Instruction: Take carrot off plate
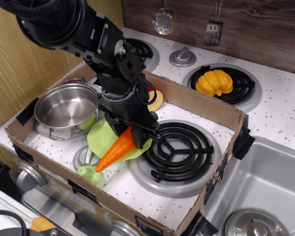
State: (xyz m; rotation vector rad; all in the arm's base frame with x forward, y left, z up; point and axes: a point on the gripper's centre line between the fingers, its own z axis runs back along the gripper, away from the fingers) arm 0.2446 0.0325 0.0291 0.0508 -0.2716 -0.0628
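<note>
The orange carrot lies slantwise on the lime-green plate, its thin end pointing to the front left past the plate's rim. My gripper has come down from above onto the carrot's thick end. One finger stands on each side of that end, and they look closed against it. The carrot still rests on the plate. The arm hides the thick end and the back of the plate.
A steel pot stands just left of the plate. A black coil burner lies to the right. A cardboard wall rings this area. A light green toy lies by the carrot's tip. A yellow-orange pumpkin toy sits on the back burner. A sink is at the right.
</note>
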